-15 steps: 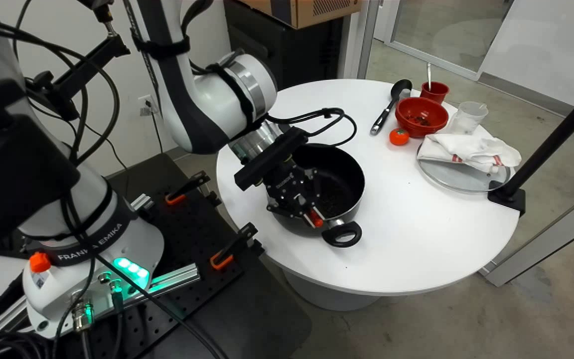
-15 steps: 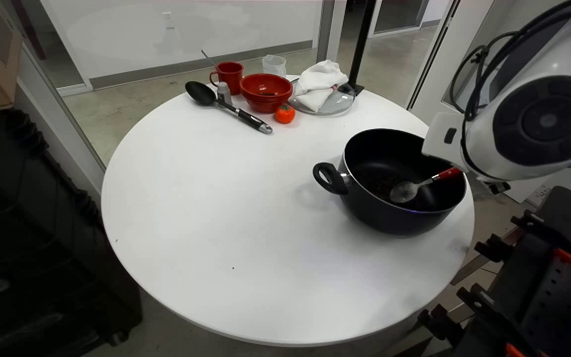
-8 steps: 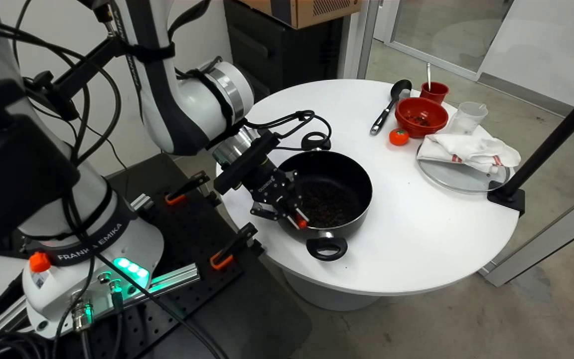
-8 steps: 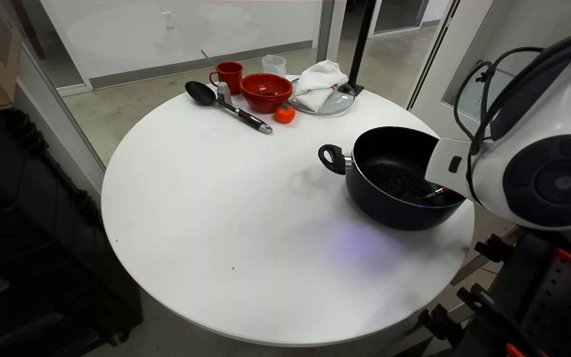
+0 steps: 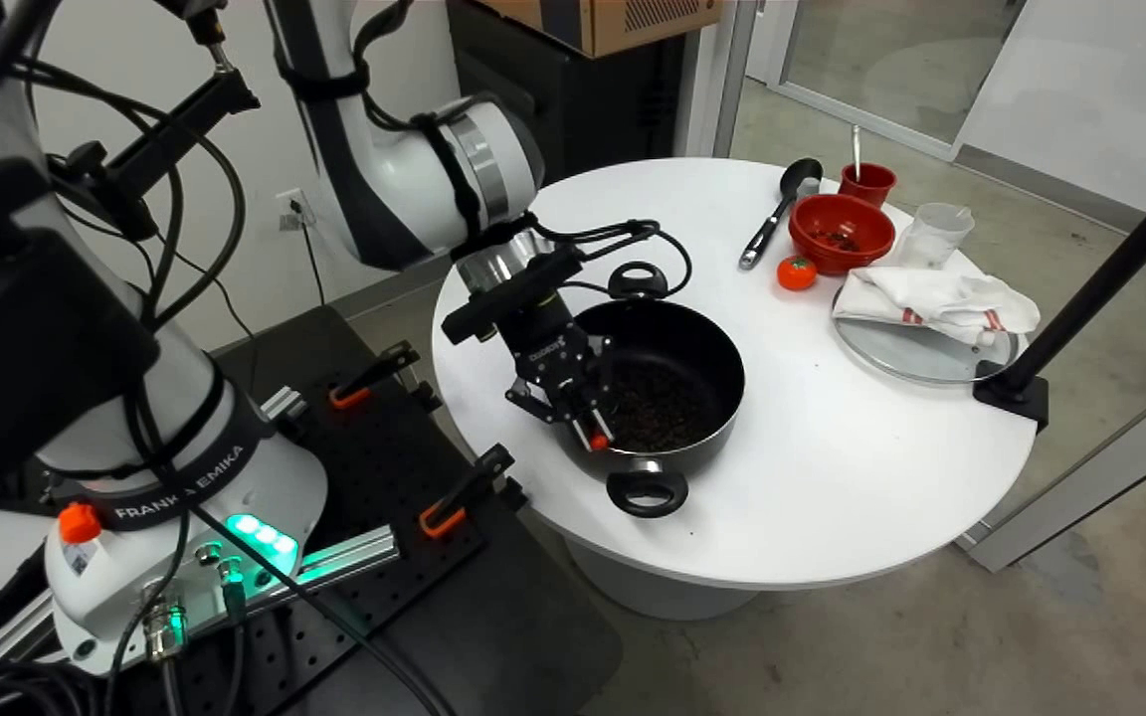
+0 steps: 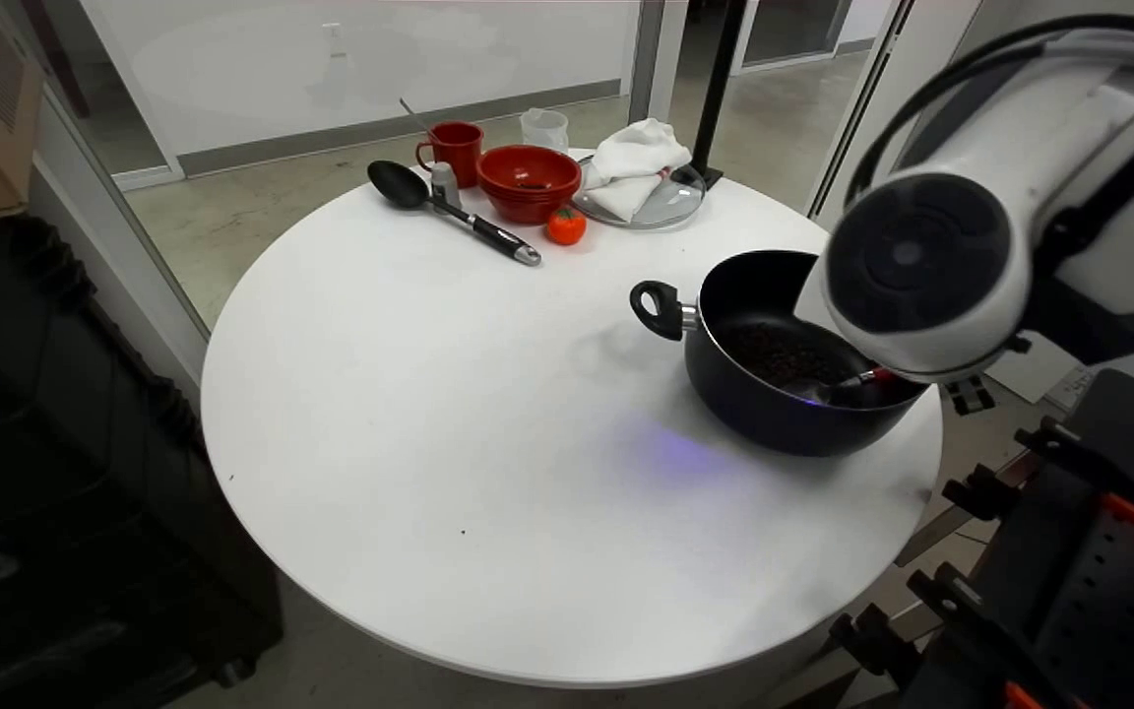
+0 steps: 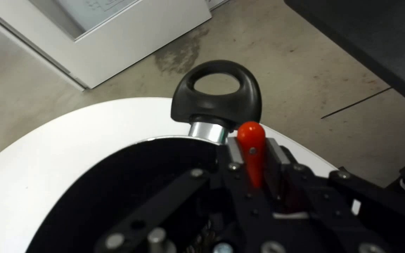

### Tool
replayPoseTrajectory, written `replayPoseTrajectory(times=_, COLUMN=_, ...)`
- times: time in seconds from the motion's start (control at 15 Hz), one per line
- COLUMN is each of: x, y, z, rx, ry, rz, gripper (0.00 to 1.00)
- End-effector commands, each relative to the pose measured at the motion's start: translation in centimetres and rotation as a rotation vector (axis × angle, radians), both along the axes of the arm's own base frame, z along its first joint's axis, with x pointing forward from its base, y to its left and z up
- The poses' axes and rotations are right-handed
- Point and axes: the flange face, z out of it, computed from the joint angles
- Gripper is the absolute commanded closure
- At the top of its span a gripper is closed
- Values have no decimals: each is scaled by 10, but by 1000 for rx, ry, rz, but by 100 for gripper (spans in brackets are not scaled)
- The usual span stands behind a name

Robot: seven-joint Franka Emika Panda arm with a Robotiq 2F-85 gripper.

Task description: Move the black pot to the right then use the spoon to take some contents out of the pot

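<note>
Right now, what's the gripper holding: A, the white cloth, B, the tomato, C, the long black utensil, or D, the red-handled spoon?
D: in the wrist view the gripper is shut on the red-handled spoon, and in an exterior view that spoon's head shows inside the black pot.

Soft, even light brightens the white counter (image 6: 380,414), broken in an exterior view by a violet glow (image 6: 680,455) and faint shadows (image 6: 616,359) beside the black pot (image 6: 764,414), whose interior sinks into darkness. Green-tinged lamps (image 5: 265,534) shine on the robot's base (image 5: 285,482). In the wrist view, a small highlight glints on the red handle of the spoon (image 7: 251,135), while the nearest parts of the gripper (image 7: 255,151) blur out of focus.
</note>
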Motion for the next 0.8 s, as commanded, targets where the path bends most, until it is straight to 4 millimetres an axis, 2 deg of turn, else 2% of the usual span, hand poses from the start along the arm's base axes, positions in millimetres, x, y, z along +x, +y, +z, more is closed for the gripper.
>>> replayPoseTrajectory(times=0.0, x=61, y=-10, z=-8, rx=9, ry=98, rz=-180, gripper=95)
replayPoseTrajectory(times=0.13, x=96, y=-10, z=-1, rx=14, ry=130, rz=-282, gripper=95)
replayPoseTrajectory(times=0.33, x=139, y=-13, z=8, rx=29, ry=159, rz=-371, gripper=95)
replayPoseTrajectory(times=0.53, x=165, y=-16, z=12, rx=31, ry=183, rz=-415, gripper=95)
replayPoseTrajectory(times=0.73, x=178, y=-25, z=8, rx=-43, ry=211, rz=-430, gripper=95)
